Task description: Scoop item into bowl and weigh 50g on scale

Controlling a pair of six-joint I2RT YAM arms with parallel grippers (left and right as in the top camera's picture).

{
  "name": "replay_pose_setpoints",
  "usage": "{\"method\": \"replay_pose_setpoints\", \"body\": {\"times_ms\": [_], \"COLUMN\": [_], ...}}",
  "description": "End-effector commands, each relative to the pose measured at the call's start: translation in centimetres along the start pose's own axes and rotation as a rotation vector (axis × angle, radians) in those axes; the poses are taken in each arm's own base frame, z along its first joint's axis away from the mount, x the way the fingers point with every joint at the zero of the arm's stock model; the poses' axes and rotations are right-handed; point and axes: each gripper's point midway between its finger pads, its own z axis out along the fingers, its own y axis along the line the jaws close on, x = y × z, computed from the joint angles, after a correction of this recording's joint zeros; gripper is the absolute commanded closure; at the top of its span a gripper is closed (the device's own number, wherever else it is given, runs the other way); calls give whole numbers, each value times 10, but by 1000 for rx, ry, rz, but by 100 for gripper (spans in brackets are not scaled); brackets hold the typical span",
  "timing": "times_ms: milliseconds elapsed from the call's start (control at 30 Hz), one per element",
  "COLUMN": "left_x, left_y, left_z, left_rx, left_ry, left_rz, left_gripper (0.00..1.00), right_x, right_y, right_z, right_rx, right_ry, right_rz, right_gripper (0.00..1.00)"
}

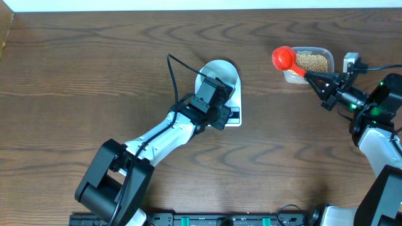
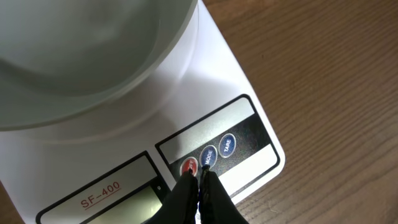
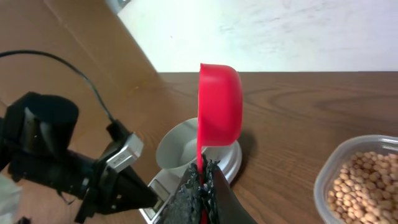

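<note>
The white scale (image 1: 233, 114) sits mid-table with the pale bowl (image 1: 221, 74) on it; both also show in the left wrist view, scale (image 2: 249, 81) and bowl (image 2: 93, 56). My left gripper (image 2: 199, 175) is shut, its tips on the scale's round red button (image 2: 189, 166). My right gripper (image 3: 204, 171) is shut on the handle of a red scoop (image 3: 219, 104), held above the table left of the clear tub of tan beans (image 1: 313, 61). The scoop (image 1: 284, 58) looks empty. The beans also show in the right wrist view (image 3: 364, 180).
The clear plastic tub (image 3: 329, 171) stands at the back right. A black cable (image 1: 179, 72) arcs over the left arm. The camera on my right gripper is right of the tub. The table's far edge meets a white wall.
</note>
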Motion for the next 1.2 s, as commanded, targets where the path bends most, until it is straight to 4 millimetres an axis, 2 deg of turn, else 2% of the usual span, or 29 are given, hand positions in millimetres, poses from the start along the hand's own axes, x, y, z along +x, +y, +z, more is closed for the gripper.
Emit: {"method": "replay_pose_setpoints", "body": {"times_ms": [0, 300, 600, 1167], "left_x": [-3, 1, 10, 13], "left_y": [-2, -1, 2, 4], "left_z": [-4, 0, 16, 26], "left_rx": [8, 7, 5, 4], "left_ry": [0, 13, 42, 46], "left_rz": [17, 15, 11, 11], "left_gripper": [93, 93, 93, 93], "right_x": [3, -2, -2, -2], "right_y": [-14, -38, -39, -40], "right_z": [1, -3, -3, -3], "right_rx": [74, 215, 218, 225], "right_ry": [-10, -44, -45, -47], "right_rz": [50, 87, 85, 85], "right_gripper": [99, 99, 99, 99]}}
